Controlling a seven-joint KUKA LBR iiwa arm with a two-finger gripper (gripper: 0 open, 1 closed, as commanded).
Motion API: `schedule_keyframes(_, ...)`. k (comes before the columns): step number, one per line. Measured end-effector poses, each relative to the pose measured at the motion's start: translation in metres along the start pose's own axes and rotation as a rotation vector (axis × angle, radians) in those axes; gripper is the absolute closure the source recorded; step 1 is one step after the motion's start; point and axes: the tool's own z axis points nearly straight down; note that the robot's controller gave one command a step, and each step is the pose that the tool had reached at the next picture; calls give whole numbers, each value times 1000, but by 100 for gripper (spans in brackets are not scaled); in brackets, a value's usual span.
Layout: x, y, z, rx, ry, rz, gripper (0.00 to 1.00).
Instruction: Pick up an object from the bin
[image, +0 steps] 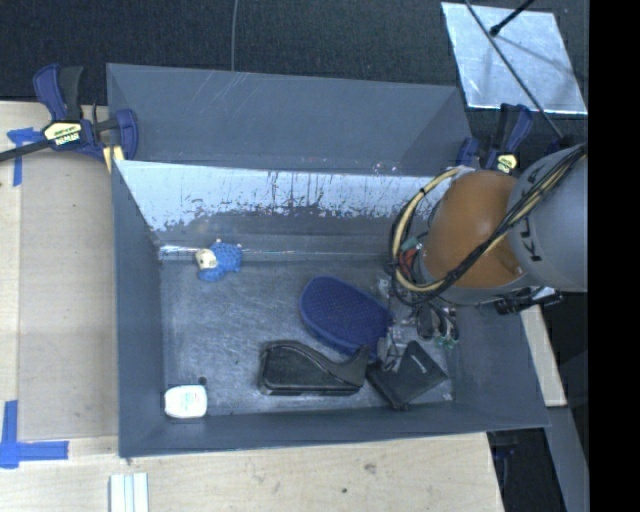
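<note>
Camera view: the gripper (397, 347) hangs low in the right front of the grey metal bin (140, 320), over the near corner of a flat, matte black squarish block (412, 377) and just beside a dark blue oval pad (340, 310) with a ribbed-looking face. Whether the gripper is open or closed cannot be told. A long black curved piece (305, 368), possibly rubbery, touches the block. A white rounded lump (186, 402) and a small blue toy (218, 260) lie well apart.

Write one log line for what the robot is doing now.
gripper: low, right side of bin | nearest: blue oval thing, dark square thing | held: nothing visible
</note>
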Motion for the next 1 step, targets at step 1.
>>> schedule_keyframes(1,-2,0,-3,0,-4,-1,100)
